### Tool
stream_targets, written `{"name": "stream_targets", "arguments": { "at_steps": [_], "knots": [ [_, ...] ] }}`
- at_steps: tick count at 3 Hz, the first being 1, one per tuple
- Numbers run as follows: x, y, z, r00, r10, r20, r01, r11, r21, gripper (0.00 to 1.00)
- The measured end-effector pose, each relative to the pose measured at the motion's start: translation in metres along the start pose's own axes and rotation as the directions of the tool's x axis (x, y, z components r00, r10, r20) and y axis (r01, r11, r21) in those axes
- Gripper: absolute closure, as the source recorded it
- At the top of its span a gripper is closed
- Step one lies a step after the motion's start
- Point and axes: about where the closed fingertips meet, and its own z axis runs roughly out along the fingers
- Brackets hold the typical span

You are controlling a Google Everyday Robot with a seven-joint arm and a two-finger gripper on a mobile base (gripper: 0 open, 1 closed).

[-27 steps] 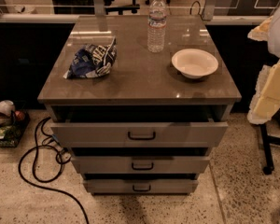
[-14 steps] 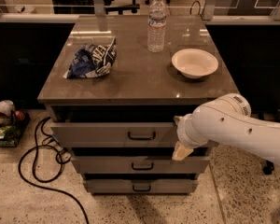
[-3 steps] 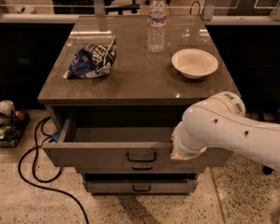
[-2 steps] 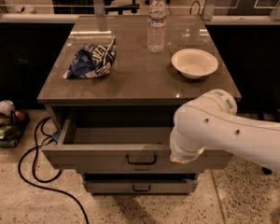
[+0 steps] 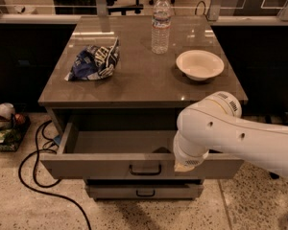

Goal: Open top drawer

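Note:
The top drawer (image 5: pixel 105 166) stands pulled out of the grey cabinet, and its plain grey inside (image 5: pixel 120 140) shows. Its black loop handle (image 5: pixel 145 169) sits in the middle of the flat front panel. My white arm reaches in from the right. Its end, with the gripper (image 5: pixel 185 165), lies at the top edge of the drawer front, right of the handle and apart from it. The arm covers all of the gripper but its fingertips. A lower drawer (image 5: pixel 144 191) with a like handle shows under the top one.
On the cabinet top (image 5: pixel 144 85) lie a blue chip bag (image 5: pixel 93 60), a water bottle (image 5: pixel 161 25) and a white bowl (image 5: pixel 199 64). A black cable (image 5: pixel 36 176) loops on the floor at the left, beside some small items (image 5: pixel 2 123).
The arm has come in from the right, and the top drawer has slid out toward the camera from barely open to wide open. Over the last second it came out a little more.

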Motion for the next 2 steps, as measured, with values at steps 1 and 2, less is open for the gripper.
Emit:
{"name": "stream_targets", "arguments": {
  "at_steps": [1, 2],
  "knots": [
    [-0.0075, 0.0229, -0.0034, 0.998, -0.037, -0.049, 0.033, 0.9960, -0.084, 1.00],
    [-0.0075, 0.0229, -0.0034, 0.998, -0.037, -0.049, 0.033, 0.9960, -0.084, 1.00]
  ]
}}
